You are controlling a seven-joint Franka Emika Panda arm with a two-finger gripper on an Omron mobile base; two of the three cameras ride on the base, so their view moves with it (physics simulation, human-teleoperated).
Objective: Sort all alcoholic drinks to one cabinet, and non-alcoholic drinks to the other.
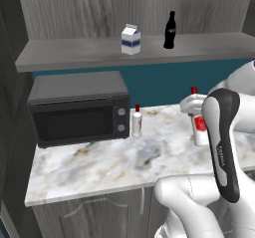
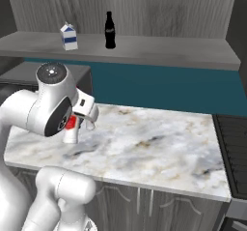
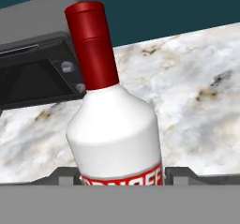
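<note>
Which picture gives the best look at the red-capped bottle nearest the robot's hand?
The hand view: the bottle stands close up, red cap, white body and label edge all clear. In the left base view the arm hides most of it; in the right base view just a bit peeks out.

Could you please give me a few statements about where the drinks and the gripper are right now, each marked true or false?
1. The milk carton and the cola bottle stand side by side on the shelf above the counter. True.
2. Both red-capped bottles are already up on the shelf. False: both stand on the marble counter.
3. The small red-capped bottle stands next to the microwave. True.
4. The gripper is at the cola bottle. False: its jaws sit on either side of the other red-capped bottle, on the counter.
5. That bottle lies on its side. False: it stands upright.
</note>
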